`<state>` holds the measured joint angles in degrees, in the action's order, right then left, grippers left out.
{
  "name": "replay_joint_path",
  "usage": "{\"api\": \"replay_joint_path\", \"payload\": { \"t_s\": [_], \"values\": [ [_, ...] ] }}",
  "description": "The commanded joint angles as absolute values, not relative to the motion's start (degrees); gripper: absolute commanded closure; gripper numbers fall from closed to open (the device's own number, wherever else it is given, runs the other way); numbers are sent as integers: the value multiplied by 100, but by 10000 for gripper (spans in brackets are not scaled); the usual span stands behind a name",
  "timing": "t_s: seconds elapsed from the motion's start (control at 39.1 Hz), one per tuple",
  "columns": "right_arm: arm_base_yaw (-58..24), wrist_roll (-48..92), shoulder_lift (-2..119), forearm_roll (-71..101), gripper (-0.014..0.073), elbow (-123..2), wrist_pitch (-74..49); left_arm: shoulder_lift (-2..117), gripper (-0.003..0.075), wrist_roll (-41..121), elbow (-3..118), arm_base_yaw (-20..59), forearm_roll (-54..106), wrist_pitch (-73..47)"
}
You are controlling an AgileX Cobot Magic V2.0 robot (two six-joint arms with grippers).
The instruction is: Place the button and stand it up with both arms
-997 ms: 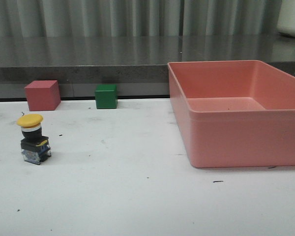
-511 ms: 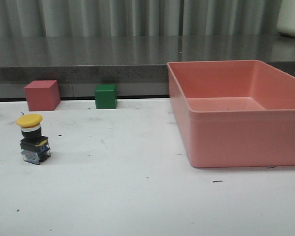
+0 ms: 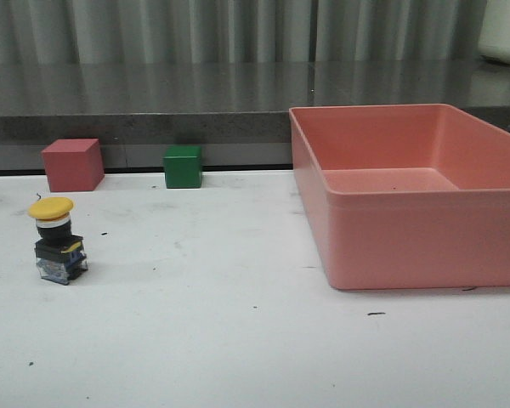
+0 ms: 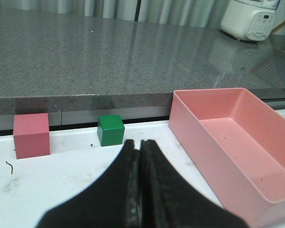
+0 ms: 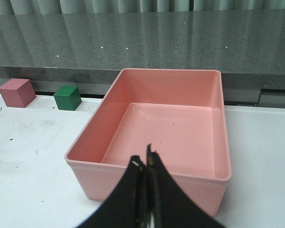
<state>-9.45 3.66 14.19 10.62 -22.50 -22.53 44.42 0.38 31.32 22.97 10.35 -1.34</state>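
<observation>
Standing upright on its dark base, the button (image 3: 57, 239) sits on the white table (image 3: 238, 340) at the robot's left, yellow cap up, in front of the red cube (image 3: 72, 164) and well apart from the pink bin (image 3: 408, 229) on the right. A green cube (image 3: 184, 166) rests by the back edge between the two. Neither arm shows in the front view. The left hand (image 4: 138, 156) has its fingers pressed together with nothing between them, aimed toward the green cube; the right hand (image 5: 144, 166) is likewise closed and empty, held up and pointing toward the pink bin (image 5: 147, 175). The button shows in neither wrist view, so how near the left hand is to it I cannot say. Judging by this, the task looks done or nearly so: the button stands, both hands are clear. If any step remains, it would call only for a check that it stands steady.
</observation>
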Motion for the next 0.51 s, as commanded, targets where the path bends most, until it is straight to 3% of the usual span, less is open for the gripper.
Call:
{"api": "replay_joint_path", "payload": {
  "t_s": [0.0, 0.49],
  "values": [
    [-912, 388, 1474, 1027, 662, -2402, -1761, 4406, 740, 0, 3349, 2328, 1048, 374],
    [-912, 388, 1474, 1027, 662, -2402, -1761, 4300, 740, 0, 2543, 2328, 1048, 1053]
  ]
}}
